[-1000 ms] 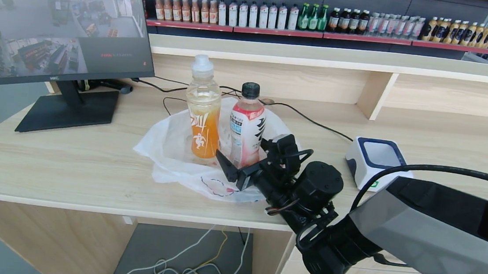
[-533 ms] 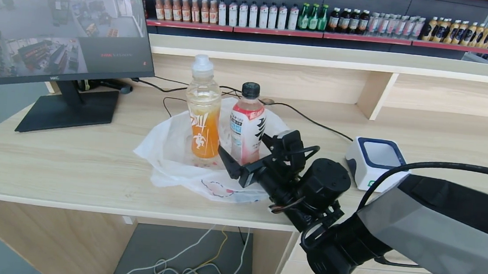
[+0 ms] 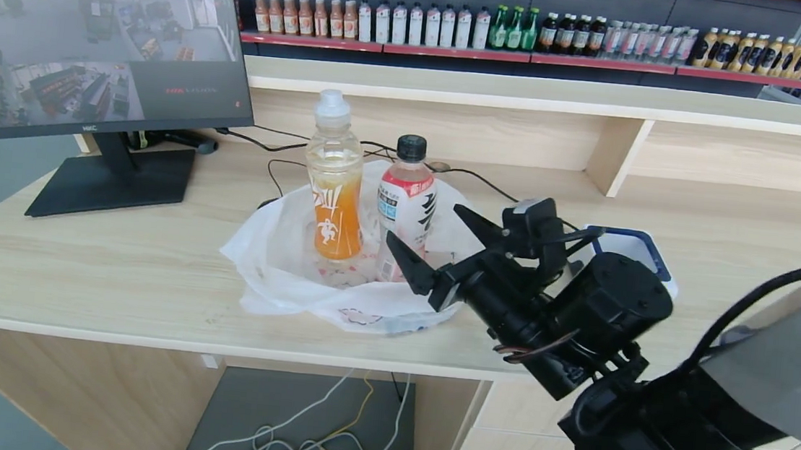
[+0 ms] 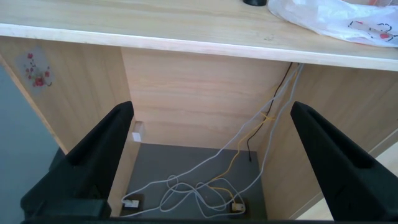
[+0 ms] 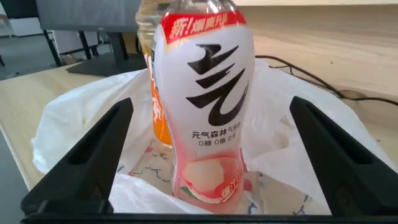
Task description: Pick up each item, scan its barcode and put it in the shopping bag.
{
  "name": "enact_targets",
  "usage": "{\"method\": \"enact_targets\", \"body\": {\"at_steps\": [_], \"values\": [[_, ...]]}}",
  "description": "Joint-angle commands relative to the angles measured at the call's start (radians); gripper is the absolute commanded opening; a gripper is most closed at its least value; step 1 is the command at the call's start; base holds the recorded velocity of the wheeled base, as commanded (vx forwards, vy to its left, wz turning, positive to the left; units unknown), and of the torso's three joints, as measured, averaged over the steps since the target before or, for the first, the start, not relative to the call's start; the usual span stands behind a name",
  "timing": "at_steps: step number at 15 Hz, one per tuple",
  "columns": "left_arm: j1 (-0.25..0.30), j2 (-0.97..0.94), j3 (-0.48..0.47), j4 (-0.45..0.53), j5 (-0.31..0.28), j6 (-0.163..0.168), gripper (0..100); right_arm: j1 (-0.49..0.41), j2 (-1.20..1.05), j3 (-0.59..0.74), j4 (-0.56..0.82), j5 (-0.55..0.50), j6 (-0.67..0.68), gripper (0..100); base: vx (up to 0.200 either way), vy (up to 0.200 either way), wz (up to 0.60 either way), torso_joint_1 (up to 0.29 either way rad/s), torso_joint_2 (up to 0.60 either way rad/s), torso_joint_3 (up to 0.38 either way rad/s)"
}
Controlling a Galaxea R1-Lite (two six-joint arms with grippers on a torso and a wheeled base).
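Your right gripper (image 3: 426,227) gapes empty beside the black-capped pink plastic bottle (image 3: 406,204) in the white plastic bag (image 3: 275,243); left gripper (image 4: 211,112) gapes empty in front of the counter.

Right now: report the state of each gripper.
Left gripper: open, empty.
Right gripper: open, holding nothing, facing the pink bottle standing in the shopping bag.

The right hand (image 3: 426,229), spread wide, has an unblocked way to the pink bottle (image 3: 406,200), though the orange bottle (image 3: 332,201) stands just left of it, the shopping bag (image 3: 273,272) rings both with its crumpled rim, and bare counter (image 3: 78,262) lies leftward.
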Motion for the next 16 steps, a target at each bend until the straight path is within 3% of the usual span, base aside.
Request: {"method": "enact_targets", "body": {"at_steps": [1, 4, 7, 9, 11, 14, 16], "values": [[0.0, 0.0, 0.0, 0.0, 0.0, 0.0, 100, 0.004, -0.215, 0.158, -0.002, 0.0, -0.003, 100, 0.0, 0.0, 0.0, 0.0, 0.0, 0.0], [0.0, 0.0, 0.0, 0.0, 0.0, 0.0, 100, 0.011, -0.431, 0.383, -0.002, 0.0, -0.003, 100, 0.0, 0.0, 0.0, 0.0, 0.0, 0.0], [0.0, 0.0, 0.0, 0.0, 0.0, -0.002, 100, 0.01, -0.732, 0.722, -0.002, 0.002, 0.001, 100, 0.0, 0.0, 0.0, 0.0, 0.0, 0.0], [0.0, 0.0, 0.0, 0.0, 0.0, 0.0, 100, 0.01, -0.873, 0.796, 0.049, -0.004, -0.005, 100, 0.0, 0.0, 0.0, 0.0, 0.0, 0.0], [0.0, 0.0, 0.0, 0.0, 0.0, 0.0, 100, 0.01, -1.085, 0.796, 0.307, -0.006, -0.006, 100, 0.0, 0.0, 0.0, 0.0, 0.0, 0.0], [0.0, 0.0, 0.0, 0.0, 0.0, 0.0, 100, 0.011, -1.574, 0.79, 1.054, 0.002, -0.06, 100, 0.0, 0.0, 0.0, 0.0, 0.0, 0.0], [0.0, 0.0, 0.0, 0.0, 0.0, 0.0, 100, 0.011, -1.813, 0.77, 1.419, 0.008, -0.065, 100, 0.0, 0.0, 0.0, 0.0, 0.0, 0.0]]}}
